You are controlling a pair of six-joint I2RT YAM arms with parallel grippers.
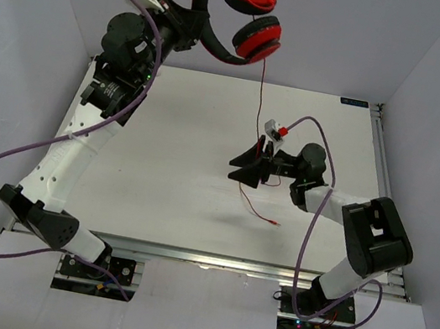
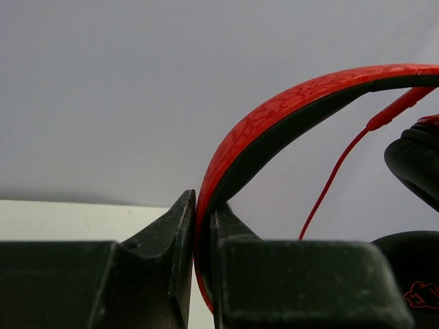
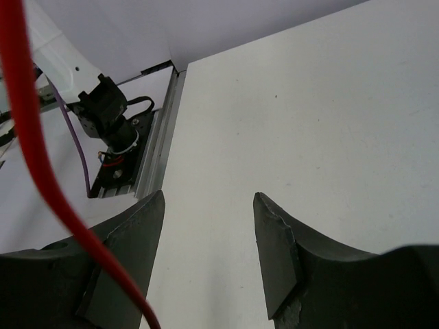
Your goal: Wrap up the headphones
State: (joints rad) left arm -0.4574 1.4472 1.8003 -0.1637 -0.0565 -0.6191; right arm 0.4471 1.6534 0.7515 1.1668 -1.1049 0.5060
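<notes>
The left gripper pinches the headphones by the headband; right gripper gapes, cable beside one finger

Barred mid-table by cable hanging from raised headphones, just beside right gripper; passable over table between cable and left arm.

The white tubular links meet at chunky black joint housings. A thin purple cable loops loosely along each side. The matte black wedge-shaped fingers show scuffed, chipped edges.
</notes>
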